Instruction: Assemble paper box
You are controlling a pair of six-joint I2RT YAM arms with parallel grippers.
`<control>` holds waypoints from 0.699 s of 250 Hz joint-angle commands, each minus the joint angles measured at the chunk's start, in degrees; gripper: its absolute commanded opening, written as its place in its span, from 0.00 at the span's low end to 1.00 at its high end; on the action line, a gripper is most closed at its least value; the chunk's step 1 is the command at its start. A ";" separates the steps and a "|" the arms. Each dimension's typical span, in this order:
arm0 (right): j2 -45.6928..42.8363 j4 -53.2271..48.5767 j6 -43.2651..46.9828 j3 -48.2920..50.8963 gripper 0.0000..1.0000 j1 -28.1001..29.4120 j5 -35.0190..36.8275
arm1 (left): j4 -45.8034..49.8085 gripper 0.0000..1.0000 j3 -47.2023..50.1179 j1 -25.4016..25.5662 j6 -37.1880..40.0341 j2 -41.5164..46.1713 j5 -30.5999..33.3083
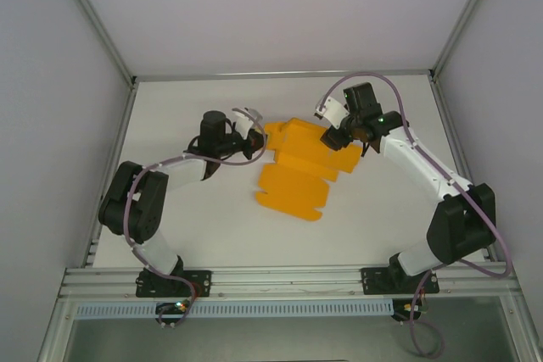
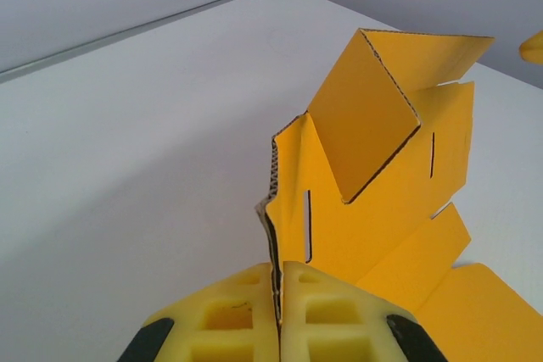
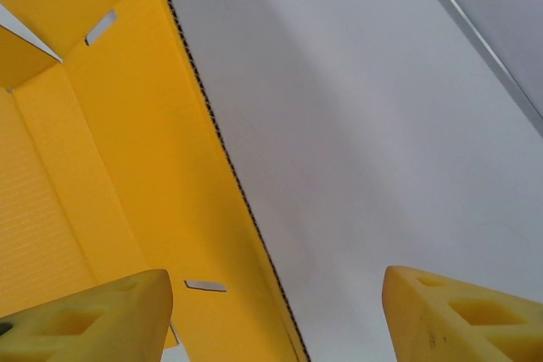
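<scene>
Left arm [image 1: 136, 203]: elbow folded near 11 o'clock of its base, forearm reaching toward 2 o'clock.
Left gripper [image 1: 253, 140]: pointed toward 3 o'clock, pads [image 2: 318, 315] pressed together on an edge of the paper box [image 1: 297, 177].
Right arm [image 1: 458, 219]: elbow out at 1 o'clock, forearm stretched toward 10 o'clock.
Right gripper [image 1: 333, 139]: pointed toward 8 o'clock, fingers [image 3: 462, 311] partly open.

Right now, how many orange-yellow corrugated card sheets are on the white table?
1: the orange-yellow card sheet, partly folded, between the left gripper, shut on its edge, and the open right gripper.
</scene>
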State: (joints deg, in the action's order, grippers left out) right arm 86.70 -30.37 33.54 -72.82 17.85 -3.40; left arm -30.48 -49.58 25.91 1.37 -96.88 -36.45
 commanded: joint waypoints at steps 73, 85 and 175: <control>6.55 -4.87 1.97 -1.96 0.27 -0.20 -1.08 | -6.57 0.00 3.13 -0.31 0.04 2.40 -1.35; 6.39 -4.74 1.84 -1.92 0.14 -0.12 -0.91 | -6.39 0.00 3.06 -0.55 0.06 2.27 -1.35; 3.30 20.58 15.54 9.03 0.01 8.60 30.59 | -6.96 0.89 5.37 -6.29 -10.89 4.01 2.43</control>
State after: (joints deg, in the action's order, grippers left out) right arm 91.11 -23.55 40.62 -66.94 23.51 9.28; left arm -35.57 -46.89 24.08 -1.58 -96.12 -35.22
